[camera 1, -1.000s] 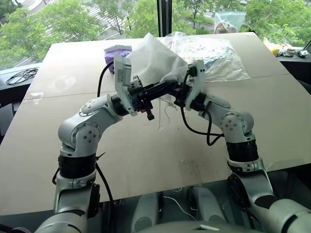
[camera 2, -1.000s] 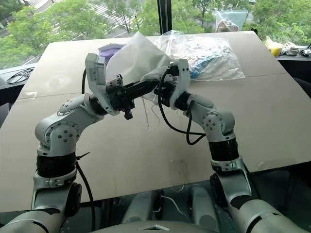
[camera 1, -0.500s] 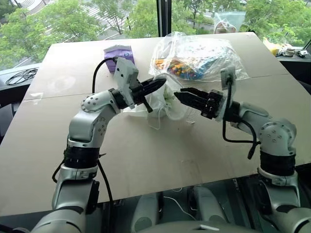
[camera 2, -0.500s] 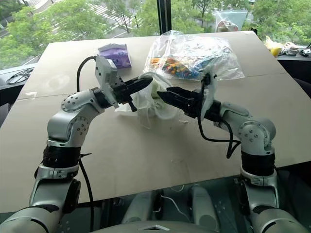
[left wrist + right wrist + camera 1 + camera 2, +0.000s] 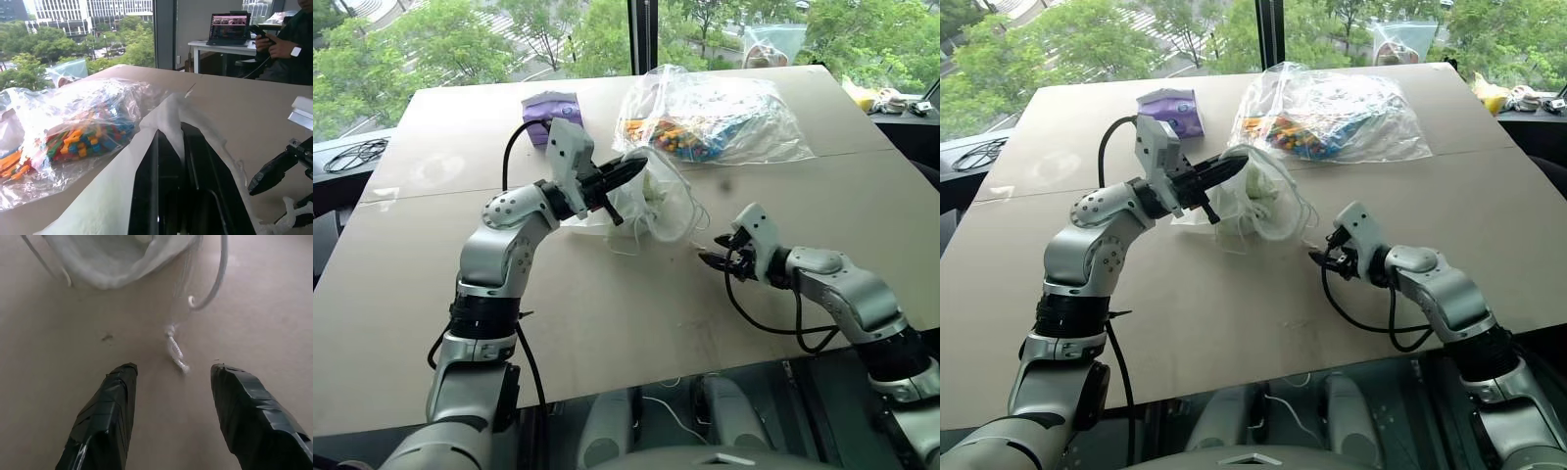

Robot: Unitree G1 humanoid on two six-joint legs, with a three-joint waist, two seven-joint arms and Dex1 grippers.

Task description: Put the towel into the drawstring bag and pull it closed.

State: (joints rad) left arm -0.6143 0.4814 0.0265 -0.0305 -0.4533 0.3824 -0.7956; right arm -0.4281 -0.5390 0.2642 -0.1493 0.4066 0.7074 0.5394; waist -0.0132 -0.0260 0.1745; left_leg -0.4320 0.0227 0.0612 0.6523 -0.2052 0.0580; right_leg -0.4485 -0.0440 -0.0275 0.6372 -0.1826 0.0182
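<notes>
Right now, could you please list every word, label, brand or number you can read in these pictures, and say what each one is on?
None can be read.
Purple tissue pack: print too small to read.
Laptop screen in the left wrist view: picture shows, text too blurred.
Clear plastic bag of colourful pieces: no legible label.
Drawstring bag: plain white, no print seen.

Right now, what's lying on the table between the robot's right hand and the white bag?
Just the bag's cord end on bare table, in the right wrist view, ahead of the open right hand, short of the bag.
</notes>
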